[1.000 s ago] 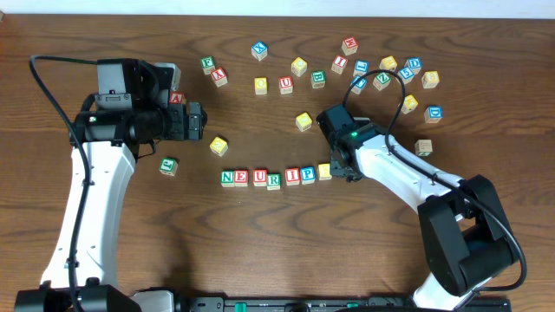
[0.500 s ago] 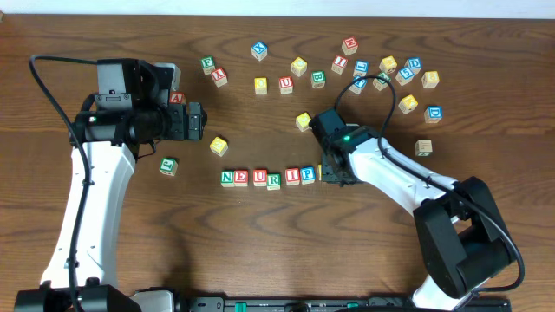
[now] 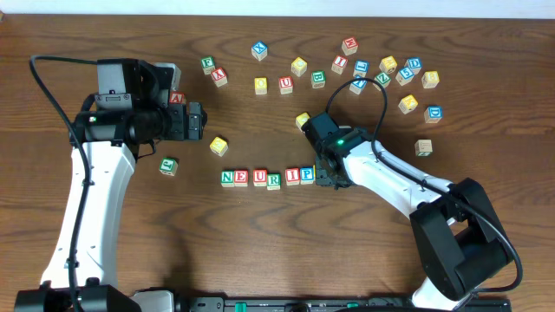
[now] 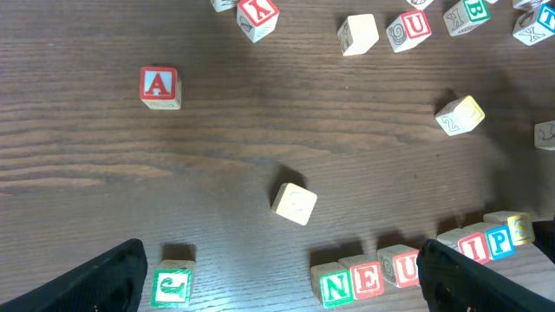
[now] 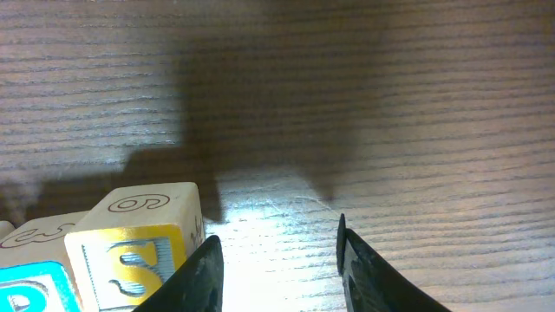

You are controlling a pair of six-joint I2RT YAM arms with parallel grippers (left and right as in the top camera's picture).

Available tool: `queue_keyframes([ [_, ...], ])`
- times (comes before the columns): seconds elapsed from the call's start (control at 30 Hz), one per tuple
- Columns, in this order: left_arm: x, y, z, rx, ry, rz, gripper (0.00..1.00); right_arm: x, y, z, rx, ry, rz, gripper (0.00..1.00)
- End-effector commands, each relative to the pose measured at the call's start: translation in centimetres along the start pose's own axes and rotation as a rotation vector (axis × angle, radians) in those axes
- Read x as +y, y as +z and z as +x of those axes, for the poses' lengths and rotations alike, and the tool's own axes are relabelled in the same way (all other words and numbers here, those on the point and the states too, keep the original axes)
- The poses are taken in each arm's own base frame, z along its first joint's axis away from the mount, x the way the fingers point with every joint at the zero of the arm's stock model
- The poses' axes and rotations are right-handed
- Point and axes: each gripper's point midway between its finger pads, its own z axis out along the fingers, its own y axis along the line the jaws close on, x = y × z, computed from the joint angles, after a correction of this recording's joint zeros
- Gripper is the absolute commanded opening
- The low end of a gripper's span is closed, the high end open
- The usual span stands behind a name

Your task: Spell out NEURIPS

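On the table lies a row of cubes: green N [image 3: 227, 178], red E [image 3: 243, 178], red U [image 3: 260, 178], green R [image 3: 274, 179], red I [image 3: 292, 176], blue P [image 3: 306, 174]. In the right wrist view the yellowish S cube [image 5: 130, 251] stands beside the P cube [image 5: 26, 286]. My right gripper [image 5: 277, 269] is low at the row's right end, its left finger [image 5: 201, 277] against the S cube's outer side. Its jaws stand apart with only bare wood between them. My left gripper [image 3: 198, 120] hovers wide open and empty, up and left of the row.
Many loose letter cubes are scattered along the back [image 3: 381, 74]. Nearer lie a red A cube [image 3: 176, 98], a yellow cube [image 3: 218, 146], a green-lettered cube [image 3: 168, 165], a yellow cube [image 3: 303, 120] just behind my right gripper, and a plain cube [image 3: 423, 147] to the right.
My right gripper has slid left along the table with the S cube ahead of its finger, closing the gap to the P cube. The left arm has not moved.
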Motion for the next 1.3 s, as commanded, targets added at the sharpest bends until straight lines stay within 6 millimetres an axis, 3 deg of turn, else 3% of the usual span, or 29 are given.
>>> queue_keyframes([
  [0.0,-0.2,-0.5,-0.8,-0.022,0.025,0.012,0.98,0.1,0.4,0.4,0.009,0.007,0.007,0.38],
  [1.0,-0.2,-0.5,-0.8,-0.022,0.025,0.012,0.98,3.4,-0.1,0.7,-0.01,-0.034,-0.087,0.38],
  [1.27,-0.2,-0.5,-0.8,-0.022,0.025,0.012,0.98,2.5,0.0,0.1,-0.046,-0.017,-0.036,0.38],
])
